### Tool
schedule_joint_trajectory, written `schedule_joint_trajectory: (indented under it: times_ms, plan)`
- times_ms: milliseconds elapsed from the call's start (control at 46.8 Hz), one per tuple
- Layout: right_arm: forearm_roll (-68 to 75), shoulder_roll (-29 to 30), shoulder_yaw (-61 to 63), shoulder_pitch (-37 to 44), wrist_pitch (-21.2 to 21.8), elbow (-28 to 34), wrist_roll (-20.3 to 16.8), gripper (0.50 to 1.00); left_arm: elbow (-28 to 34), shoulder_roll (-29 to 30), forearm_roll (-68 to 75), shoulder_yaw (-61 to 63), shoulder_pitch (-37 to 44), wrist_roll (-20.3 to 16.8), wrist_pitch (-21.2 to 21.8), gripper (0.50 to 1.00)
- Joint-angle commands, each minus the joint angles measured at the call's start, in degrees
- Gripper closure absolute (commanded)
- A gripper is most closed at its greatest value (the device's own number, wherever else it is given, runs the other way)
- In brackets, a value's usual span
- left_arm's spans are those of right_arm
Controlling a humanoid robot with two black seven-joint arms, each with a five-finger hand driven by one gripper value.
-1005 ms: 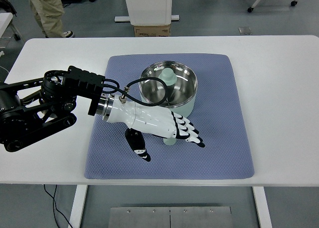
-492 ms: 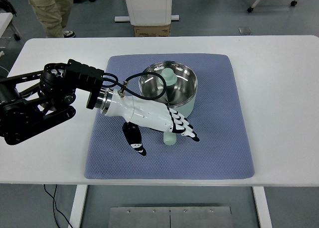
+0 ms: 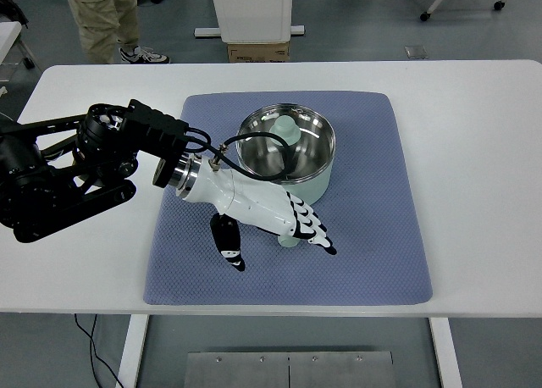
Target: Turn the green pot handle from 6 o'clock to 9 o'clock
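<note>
A pale green pot (image 3: 288,151) with a shiny steel inside stands on the blue mat (image 3: 373,227). Its green handle (image 3: 289,238) points toward the near edge, roughly 6 o'clock, and is mostly covered by my left hand (image 3: 292,223). That white hand with black fingertips lies over the handle, fingers (image 3: 315,233) stretched flat to the right and the thumb (image 3: 229,246) pointing down apart from it. Nothing is grasped. The right arm does not show.
The mat lies on a white table (image 3: 474,151). A person's legs (image 3: 106,19) stand beyond the far left corner. A cardboard box (image 3: 258,51) and a white stand sit behind the far edge.
My left hand has shifted only slightly over the handle. The pot's handle still points near. The person walked to the right.
</note>
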Motion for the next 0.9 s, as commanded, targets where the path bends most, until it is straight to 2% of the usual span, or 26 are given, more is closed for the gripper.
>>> schedule_joint_trajectory:
  times_ms: [0, 876]
  plan:
    - [0.0, 0.0, 0.0, 0.0, 0.0, 0.0, 0.0, 0.500, 0.0, 0.0, 0.7, 0.5, -0.6, 0.0, -0.4, 0.500]
    - [0.0, 0.0, 0.0, 0.0, 0.0, 0.0, 0.0, 0.500, 1.6, -2.6, 6.3, 5.0, -6.0, 0.0, -1.2, 0.500]
